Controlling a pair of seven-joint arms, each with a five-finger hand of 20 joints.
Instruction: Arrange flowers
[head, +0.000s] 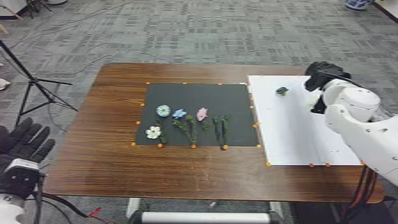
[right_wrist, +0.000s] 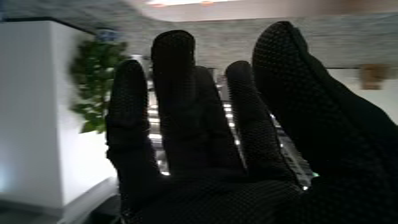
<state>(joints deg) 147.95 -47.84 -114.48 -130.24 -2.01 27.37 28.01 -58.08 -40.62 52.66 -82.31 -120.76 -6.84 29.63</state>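
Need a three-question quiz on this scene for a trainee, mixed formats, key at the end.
1. True or false: the white flower lies nearer the robot than the pink flower.
2. Which hand is off to the left of the table? A) left hand B) right hand
3. Fill in, darker or lighter: the mat under both flowers is ____ than the sheet beside it.
Key: 1 true; 2 A; 3 darker.

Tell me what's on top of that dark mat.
On the dark mat lie a white flower, a pink flower, two blue flowers and green stems. The table beneath is only partly covered.
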